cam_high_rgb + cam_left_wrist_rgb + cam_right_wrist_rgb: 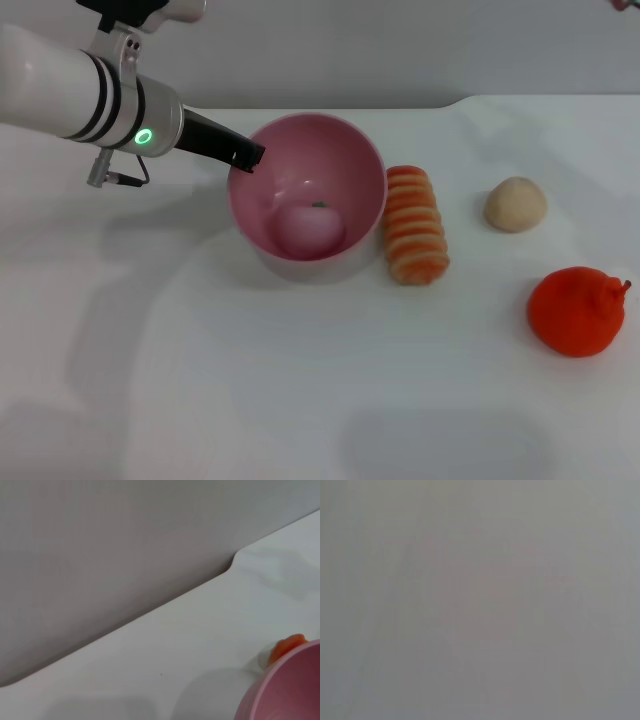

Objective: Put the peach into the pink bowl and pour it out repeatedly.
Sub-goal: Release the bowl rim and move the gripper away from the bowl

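The pink bowl (287,685) is cut off, perhaps hiding the peach there.

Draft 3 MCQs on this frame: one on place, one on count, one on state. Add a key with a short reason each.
1. Where is the peach?
A. On the table beside the orange-red fruit
B. Inside the pink bowl
C. In the left tool

2. How many loose items lie on the table outside the bowl?
A. One
B. Three
C. Five

3. What is the left tool doing?
A. Gripping the bowl's rim
B. Parked far from the bowl
C. Holding the beige ball

Key:
1 B: the head view shows the peach resting at the bowl's bottom.
2 B: the striped orange roll, the beige ball and the orange-red fruit lie to the bowl's right.
3 A: its dark finger sits on the rim on the bowl's left side, with the bowl tipped slightly.
The right tool is not in view.
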Controlling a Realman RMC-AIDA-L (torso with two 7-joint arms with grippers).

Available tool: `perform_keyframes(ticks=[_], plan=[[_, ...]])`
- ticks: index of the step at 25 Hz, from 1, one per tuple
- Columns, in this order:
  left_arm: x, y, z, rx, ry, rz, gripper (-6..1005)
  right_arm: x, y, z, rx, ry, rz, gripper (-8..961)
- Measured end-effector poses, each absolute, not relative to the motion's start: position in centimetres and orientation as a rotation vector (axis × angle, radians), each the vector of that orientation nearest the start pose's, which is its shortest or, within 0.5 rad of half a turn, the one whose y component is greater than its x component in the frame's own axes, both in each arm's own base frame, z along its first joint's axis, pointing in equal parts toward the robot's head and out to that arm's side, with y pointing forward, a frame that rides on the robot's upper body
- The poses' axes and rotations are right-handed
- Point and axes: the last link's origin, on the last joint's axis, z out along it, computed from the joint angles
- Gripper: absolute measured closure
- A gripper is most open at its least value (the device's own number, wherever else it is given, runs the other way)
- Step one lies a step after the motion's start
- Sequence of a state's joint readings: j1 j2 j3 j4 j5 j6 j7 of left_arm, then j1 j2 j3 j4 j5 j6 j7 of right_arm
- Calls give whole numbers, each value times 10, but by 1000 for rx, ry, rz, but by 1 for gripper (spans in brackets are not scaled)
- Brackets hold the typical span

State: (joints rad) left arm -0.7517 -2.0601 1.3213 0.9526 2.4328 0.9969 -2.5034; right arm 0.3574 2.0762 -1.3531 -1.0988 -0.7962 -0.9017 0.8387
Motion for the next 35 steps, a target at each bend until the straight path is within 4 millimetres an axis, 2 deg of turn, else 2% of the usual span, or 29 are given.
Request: perform_keyframes(ticks=[9, 12, 19, 27, 35], plan=[[-175, 435, -20, -2395, -910, 20, 954, 173, 388, 86, -1751, -24, 1056, 546], [-174, 436, -20, -2392, -916, 2, 954, 191, 387, 96, -1637, 5, 1092, 546], [-175, 435, -22, -2392, -938, -13, 954, 217, 383, 103, -1506, 56, 1146, 546], [-184, 425, -22, -2430, -1013, 45, 955, 239, 379, 100, -1480, 114, 1100, 547], [-207, 414, -10, -2423, -1126, 125, 955, 250, 377, 93, -1488, 137, 1056, 547]])
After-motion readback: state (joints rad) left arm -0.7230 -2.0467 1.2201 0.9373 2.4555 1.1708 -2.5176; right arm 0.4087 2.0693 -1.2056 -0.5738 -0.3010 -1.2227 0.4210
